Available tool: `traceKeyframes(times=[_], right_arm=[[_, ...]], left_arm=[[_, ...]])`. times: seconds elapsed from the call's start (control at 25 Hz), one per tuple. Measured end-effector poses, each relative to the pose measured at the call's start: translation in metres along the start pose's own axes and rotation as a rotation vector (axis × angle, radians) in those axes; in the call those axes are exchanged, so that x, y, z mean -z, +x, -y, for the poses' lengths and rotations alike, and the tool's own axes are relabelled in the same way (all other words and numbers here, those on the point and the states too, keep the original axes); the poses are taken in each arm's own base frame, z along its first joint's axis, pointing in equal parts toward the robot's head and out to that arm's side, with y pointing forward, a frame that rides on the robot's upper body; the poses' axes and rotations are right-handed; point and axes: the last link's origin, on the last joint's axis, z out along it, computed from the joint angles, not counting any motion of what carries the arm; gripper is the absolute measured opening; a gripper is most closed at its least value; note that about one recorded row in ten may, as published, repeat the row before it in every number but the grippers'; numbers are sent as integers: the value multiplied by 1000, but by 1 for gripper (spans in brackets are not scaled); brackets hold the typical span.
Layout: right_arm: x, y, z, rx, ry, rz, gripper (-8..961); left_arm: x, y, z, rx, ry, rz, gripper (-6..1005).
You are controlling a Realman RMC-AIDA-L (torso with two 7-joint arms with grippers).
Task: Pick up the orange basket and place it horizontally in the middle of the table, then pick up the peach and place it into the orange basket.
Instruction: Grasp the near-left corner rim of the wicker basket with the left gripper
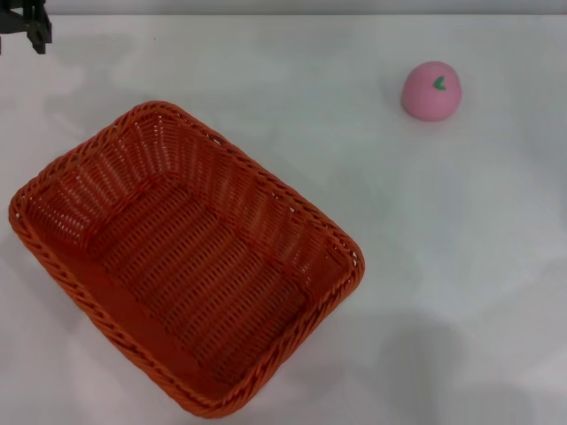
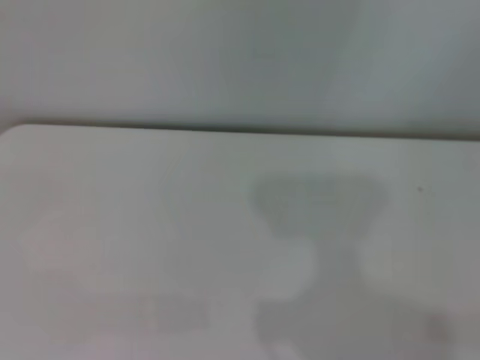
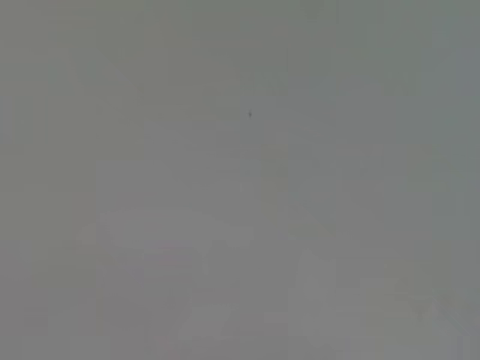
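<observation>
Basket lies diagonal, peach far from it, my left gripper in the corner.

The table [image 1: 496, 266] carries the orange basket [image 1: 182, 266] at lower left, its long axis going from upper left to lower right. The peach [image 1: 431, 90] sits at upper right, well apart. My left gripper [image 1: 27, 31] is at the upper left corner; whether it is apart or together I cannot tell.

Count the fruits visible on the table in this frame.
1: the peach sits on the table at the far right, apart from the orange basket, which holds nothing.
</observation>
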Motion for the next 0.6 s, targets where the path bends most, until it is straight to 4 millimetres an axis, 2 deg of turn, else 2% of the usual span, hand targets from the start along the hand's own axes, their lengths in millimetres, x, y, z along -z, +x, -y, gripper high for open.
traceKeyframes(times=[0.24, 0.6], right_arm=[[-2, 0, 0, 1, 7, -10, 868], [-6, -4, -1, 4, 12, -15, 868]], left_arm=[[5, -6, -14, -49, -22, 51, 480], [12, -11, -22, -100, 7, 93, 488]])
